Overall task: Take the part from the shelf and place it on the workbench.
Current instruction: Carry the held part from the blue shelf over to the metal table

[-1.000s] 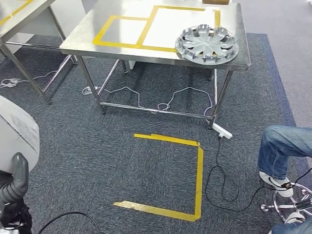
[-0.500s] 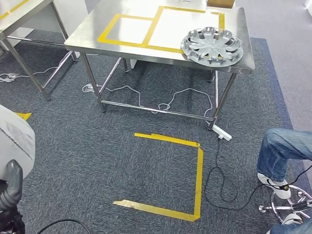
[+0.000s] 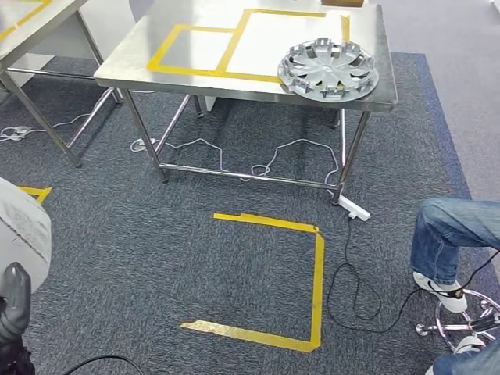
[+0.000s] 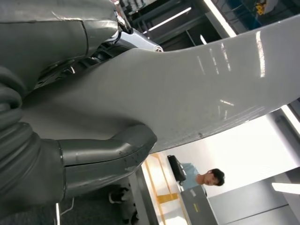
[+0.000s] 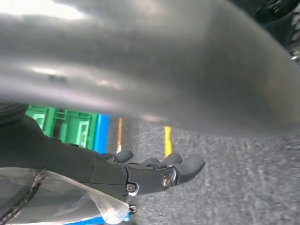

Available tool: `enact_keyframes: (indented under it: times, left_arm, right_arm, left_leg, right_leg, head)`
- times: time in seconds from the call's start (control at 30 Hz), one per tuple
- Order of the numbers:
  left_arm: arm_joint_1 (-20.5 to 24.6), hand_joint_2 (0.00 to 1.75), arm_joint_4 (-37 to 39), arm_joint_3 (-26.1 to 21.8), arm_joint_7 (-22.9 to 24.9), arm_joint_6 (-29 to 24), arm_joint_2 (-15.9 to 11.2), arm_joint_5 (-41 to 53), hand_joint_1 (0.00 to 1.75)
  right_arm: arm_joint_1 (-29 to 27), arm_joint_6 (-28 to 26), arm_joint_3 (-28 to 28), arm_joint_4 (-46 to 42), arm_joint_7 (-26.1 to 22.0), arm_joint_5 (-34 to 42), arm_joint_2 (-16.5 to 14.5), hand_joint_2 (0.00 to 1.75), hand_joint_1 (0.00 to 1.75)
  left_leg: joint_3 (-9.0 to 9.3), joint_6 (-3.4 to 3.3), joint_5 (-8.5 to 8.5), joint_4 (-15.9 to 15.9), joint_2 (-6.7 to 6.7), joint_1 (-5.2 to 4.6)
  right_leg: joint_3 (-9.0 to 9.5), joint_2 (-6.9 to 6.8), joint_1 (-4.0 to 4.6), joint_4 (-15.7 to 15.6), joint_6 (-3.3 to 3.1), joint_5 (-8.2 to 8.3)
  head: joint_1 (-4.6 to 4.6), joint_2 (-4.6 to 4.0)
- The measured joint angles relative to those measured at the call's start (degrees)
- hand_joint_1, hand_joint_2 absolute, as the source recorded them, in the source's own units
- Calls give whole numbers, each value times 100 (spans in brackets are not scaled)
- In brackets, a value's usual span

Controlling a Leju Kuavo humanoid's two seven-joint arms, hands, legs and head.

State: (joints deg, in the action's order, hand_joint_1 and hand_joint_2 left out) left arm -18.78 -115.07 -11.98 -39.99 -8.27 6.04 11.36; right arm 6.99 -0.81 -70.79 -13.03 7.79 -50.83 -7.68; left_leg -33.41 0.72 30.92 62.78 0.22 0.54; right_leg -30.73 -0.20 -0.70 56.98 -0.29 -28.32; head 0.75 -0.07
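A large, smooth grey part [image 3: 20, 230] sticks into the head view at the lower left. My left hand [image 3: 12, 301] grips it from below. In the left wrist view the thick thumb [image 4: 106, 152] presses against the part's glossy surface [image 4: 198, 89]. In the right wrist view my right thumb runs blurred across the picture. My right fingers lie stretched out beside it with floor showing between. The steel workbench [image 3: 130, 58], marked with yellow tape squares, stands ahead.
A silver hubcap [image 3: 328, 69] lies on the workbench's right end. A second steel table [image 3: 23, 23] stands at far left. Yellow tape [image 3: 316, 289] marks the carpet, with cables [image 3: 354, 289] beside it. A seated person's leg [image 3: 454, 234] and stool base [image 3: 460, 324] are at right. Green crates [image 5: 67, 124] are nearby.
The whole picture sways slightly, so the camera has moved. The grey part and my left hand have sunk further into the lower left corner.
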Motion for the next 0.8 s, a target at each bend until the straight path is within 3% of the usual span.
enact_keyframes:
  times: [0.07,0.1,0.13,0.17,0.27,0.33,0.43,0.5,0.57,0.6,0.63,0.67,0.73,0.8]
  left_arm:
    - [-9,175,-3,-21,0,-1,8,-1,175]
    - [-15,175,-3,-31,0,-1,14,-2,175]
    - [-20,175,-3,-40,0,-1,19,-2,175]
    - [-23,175,-3,-50,0,-1,23,-3,175]
    - [-26,175,-5,-72,-1,-1,30,-4,175]
    - [-40,175,-14,-88,-1,-1,39,-6,175]
    - [-71,175,-41,-124,-1,28,78,-33,175]
    - [-74,175,-63,-153,-3,50,122,-19,175]
    - [-74,175,-80,-189,-5,13,175,61,175]
    - [-75,175,-83,-205,-5,-21,203,102,175]
    - [-76,175,-85,-215,-5,-59,228,130,175]
    - [-77,175,-89,-220,-5,-95,245,142,175]
    - [-79,175,-118,-223,-5,-148,260,117,175]
    - [-79,175,-171,-226,-5,-158,261,50,175]
  right_arm:
    - [-2,1,0,0,-3,-1,-1,0,0]
    - [-4,1,0,0,-5,-1,-2,0,0]
    - [-5,1,0,0,-5,-1,-3,0,0]
    - [-5,1,0,0,-5,-2,-5,0,0]
    - [0,2,2,0,-5,-9,-25,0,0]
    - [4,3,5,0,-7,-17,-37,0,0]
    - [1,3,22,0,-8,-30,-39,0,0]
    - [1,2,31,0,-8,-34,-39,0,0]
    - [-3,1,33,0,-8,-37,-40,0,0]
    - [-7,0,33,0,-4,-38,-41,0,0]
    - [-11,-2,33,0,0,-39,-42,0,0]
    - [-13,-7,33,0,4,-40,-43,0,0]
    - [-8,-15,33,0,10,-42,-43,0,0]
    - [7,-17,34,0,7,-43,-43,0,0]
  left_leg:
    - [-316,28,354,742,-2,4]
    - [-426,32,430,1006,-2,4]
    - [-451,27,389,1074,-2,4]
    - [-376,12,245,916,-2,3]
    - [101,-69,-257,-136,-12,-14]
    - [219,-106,-306,-456,-18,-37]
    - [206,-175,-332,-508,-14,-22]
    - [205,-236,-363,-542,-7,6]
    - [191,-260,-367,-540,-1,3]
    - [187,-262,-367,-539,0,1]
    - [188,-262,-367,-538,0,0]
    - [193,-259,-365,-536,-2,1]
    - [213,-239,-354,-531,-5,5]
    - [208,-184,-334,-502,-5,-16]
  right_leg:
    - [-4,0,10,2,-28,-3]
    - [-2,1,16,4,-32,-5]
    - [1,4,21,5,-34,-6]
    - [9,9,26,6,-34,-7]
    - [23,21,52,17,-12,-18]
    - [-9,20,66,28,36,-17]
    - [-60,13,56,68,127,-55]
    - [-249,16,48,449,180,-301]
    - [-615,18,30,1223,219,-665]
    - [-768,17,20,1536,233,-764]
    - [-836,16,13,1671,244,-758]
    - [-791,15,7,1568,249,-639]
    - [-437,5,-2,836,239,-243]
    - [-106,3,3,189,207,-42]
  head:
    - [-15,0]
    - [-14,0]
    - [-15,0]
    - [-15,0]
    - [-14,0]
    - [-9,0]
    - [-3,0]
    - [19,0]
    - [36,0]
    - [34,0]
    - [35,0]
    - [35,0]
    - [36,0]
    - [30,0]
